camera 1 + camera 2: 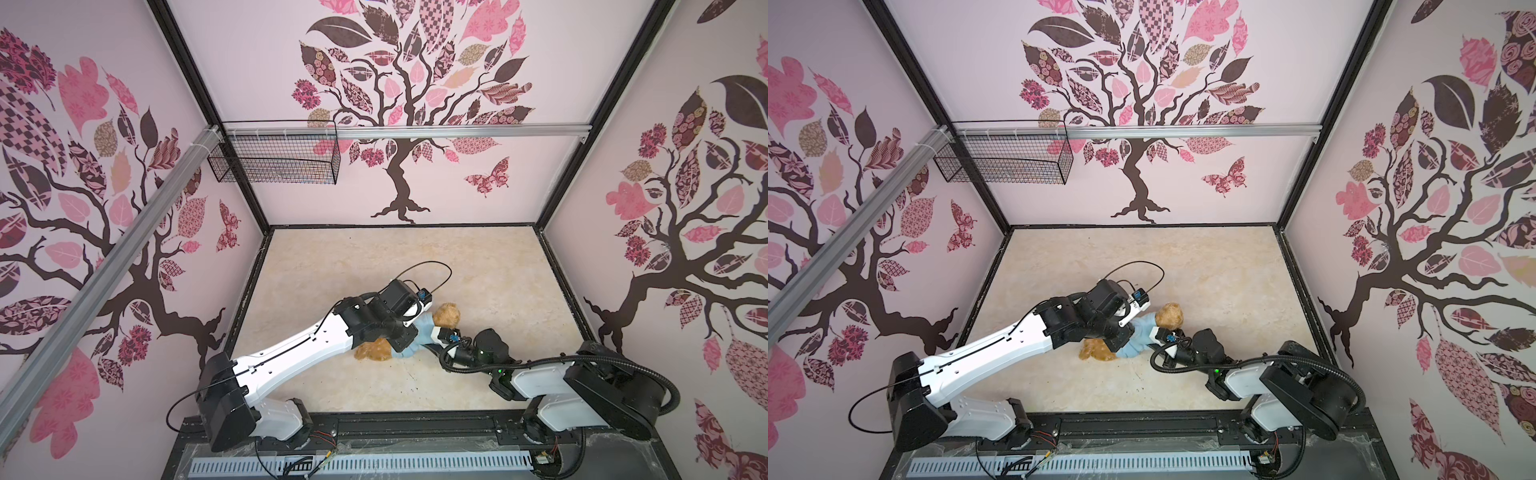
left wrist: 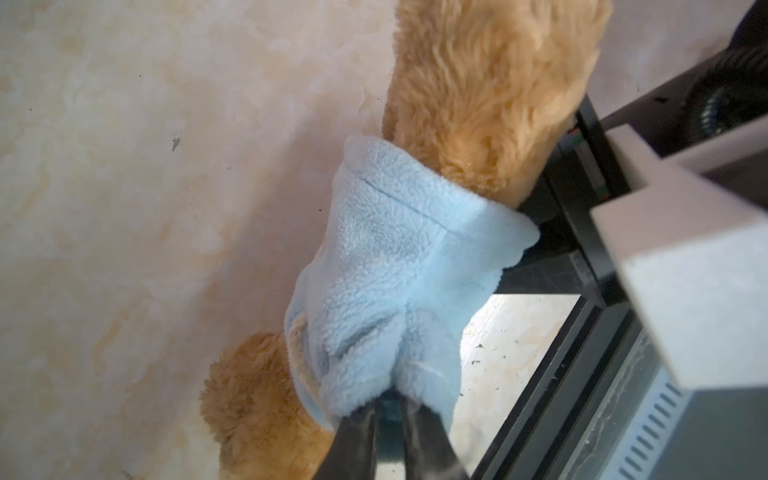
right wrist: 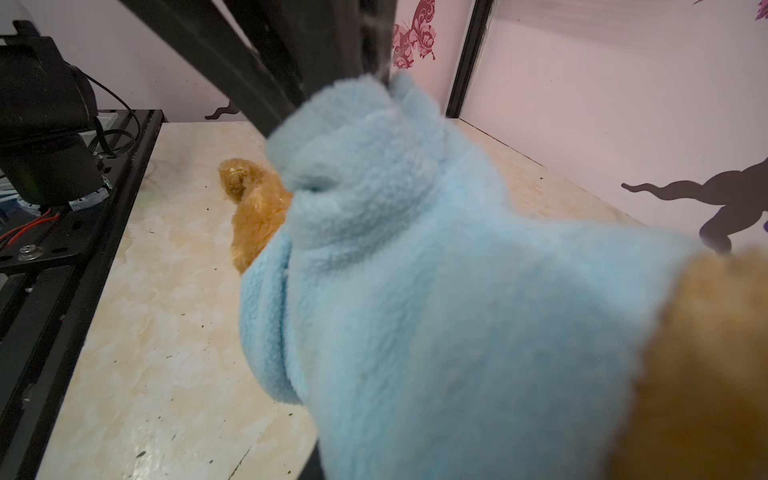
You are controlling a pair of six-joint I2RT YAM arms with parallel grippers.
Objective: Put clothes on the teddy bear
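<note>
1. the teddy bear [image 1: 448, 314] lies mid-worktop [image 1: 457, 257], head toward 2 o'clock and legs toward 8 o'clock, with the light blue shirt [image 1: 423, 327] around its torso.
2. the left tool [image 2: 390, 409] pinches bunched shirt fabric.
3. the right tool [image 3: 332, 95] pinches the shirt too.

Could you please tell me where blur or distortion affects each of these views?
Both top views: sharp and evenly lit, with wide-angle distortion; the bear is small. Left wrist: shirt crisp, left fingers blurred up close. Right wrist: shirt soft, near fur out of focus.
</note>
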